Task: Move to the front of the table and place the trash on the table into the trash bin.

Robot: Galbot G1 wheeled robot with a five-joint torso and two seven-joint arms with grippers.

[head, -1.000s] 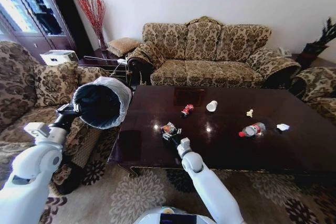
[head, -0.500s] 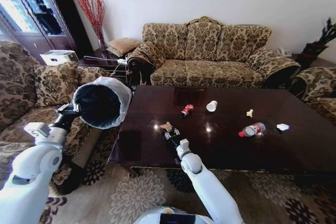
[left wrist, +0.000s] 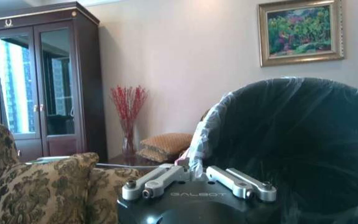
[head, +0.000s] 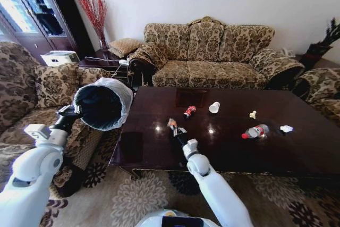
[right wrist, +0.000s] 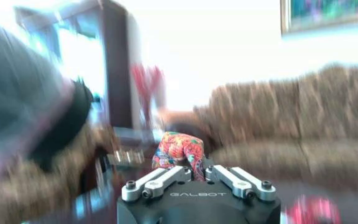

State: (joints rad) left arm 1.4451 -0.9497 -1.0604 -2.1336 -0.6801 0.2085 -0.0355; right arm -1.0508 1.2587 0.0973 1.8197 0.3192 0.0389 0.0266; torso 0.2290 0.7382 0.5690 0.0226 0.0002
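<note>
Right tool [head: 176,130] has lifted the snack packet [head: 171,123] off the table [head: 297,147].

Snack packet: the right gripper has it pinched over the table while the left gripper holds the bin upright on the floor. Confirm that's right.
Not quite. The bin isn't upright on the floor: the head view shows the left gripper holding it in the air, tipped on its side with its mouth toward the robot. The rest stands: the right gripper has the snack packet pinched over the table.
</note>
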